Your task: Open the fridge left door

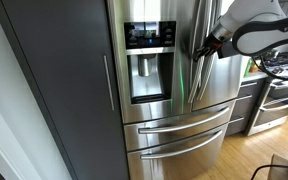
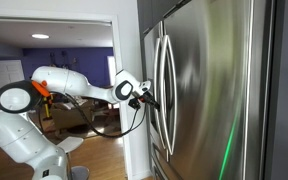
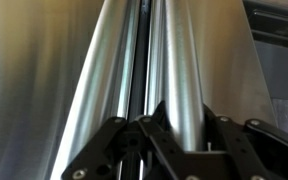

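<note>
Fridge: the fridge [image 1: 174, 135] stands upright against a dark grey cabinet [image 1: 64, 90], with two wide drawers [image 1: 179, 128] under its upper doors
Left door: the left door [image 1: 150, 58] is shut and flush with its neighbour, and it carries the lit display [image 1: 149, 34] and the recessed dispenser [image 1: 150, 80]
Handle: its vertical bar handle [image 1: 189, 40] runs down the door's inner edge, just beside the neighbouring door's bar [image 1: 199, 25]; the wrist view shows both bars flanking the dark door gap [image 3: 139, 50], but I cannot tell there which is which
End effector: the end effector [image 1: 204, 48] sits at the bars at about display height, as an exterior view [image 2: 147, 97] also shows; the wrist view shows it clamped on a bar
Weight: probably heavy and rigid, hinged on the cabinet side, with a seal that likely resists and then gives suddenly
Surface: polished steel, likely slippery under the pads
Where to hold: around the bar near mid-height, fingers reaching behind it, pulling outward along the door's arc
Risk: catching the neighbouring bar instead, since the two stand so close
</note>
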### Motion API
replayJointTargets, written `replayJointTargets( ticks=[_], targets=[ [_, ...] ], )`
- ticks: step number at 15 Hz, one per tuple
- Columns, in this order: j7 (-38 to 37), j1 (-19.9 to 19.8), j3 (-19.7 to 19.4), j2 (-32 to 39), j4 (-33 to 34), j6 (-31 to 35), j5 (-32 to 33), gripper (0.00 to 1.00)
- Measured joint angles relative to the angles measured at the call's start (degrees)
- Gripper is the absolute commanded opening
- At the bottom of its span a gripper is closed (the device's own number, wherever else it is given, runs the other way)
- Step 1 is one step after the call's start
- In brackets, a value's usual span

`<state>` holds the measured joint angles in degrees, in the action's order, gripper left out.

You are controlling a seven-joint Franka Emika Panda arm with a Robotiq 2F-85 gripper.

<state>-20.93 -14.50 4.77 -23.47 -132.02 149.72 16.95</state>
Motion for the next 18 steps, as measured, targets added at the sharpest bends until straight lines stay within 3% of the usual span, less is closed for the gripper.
replayJointTargets(
  ticks=[4,5,18],
  targets=[
    [0.4,0.2,-0.2,-0.1,-0.1,0.1,-0.2,0.3],
    [0.5,0.2,-0.2,-0.1,-0.1,0.1,-0.2,0.07],
    [-0.2,-0.1,0.9,-2.4,-2.4,0.7,0.1,0.07]
  ],
)
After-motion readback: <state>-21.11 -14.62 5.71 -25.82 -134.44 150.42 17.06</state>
